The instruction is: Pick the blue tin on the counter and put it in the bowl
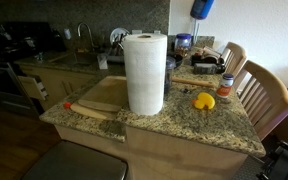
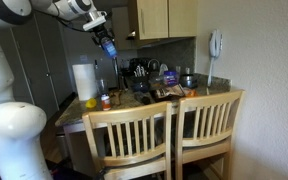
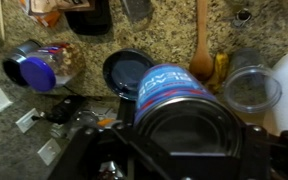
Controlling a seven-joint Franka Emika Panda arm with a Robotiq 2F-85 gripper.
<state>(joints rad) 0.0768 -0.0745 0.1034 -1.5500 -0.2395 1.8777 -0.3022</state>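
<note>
My gripper (image 3: 184, 128) is shut on the blue tin (image 3: 174, 88), a blue can with red and white lettering that fills the lower middle of the wrist view. In the second exterior view the gripper (image 2: 107, 42) holds the tin (image 2: 110, 49) high in the air above the counter; in the first only the tin's bottom shows at the top edge, to the right of the paper-towel roll. Below the tin, a dark round bowl (image 3: 127, 72) with a blue rim sits on the granite counter, just left of the tin and partly covered by it.
A tall paper-towel roll (image 1: 144, 72) stands mid-counter, with a yellow object (image 1: 203, 101) and a red-labelled jar (image 1: 226, 86) nearby. The wrist view also shows a wooden spoon (image 3: 201, 40), a clear glass (image 3: 251, 90) and a blue-lidded jar (image 3: 34, 70). Two wooden chairs (image 2: 164, 135) line the counter edge.
</note>
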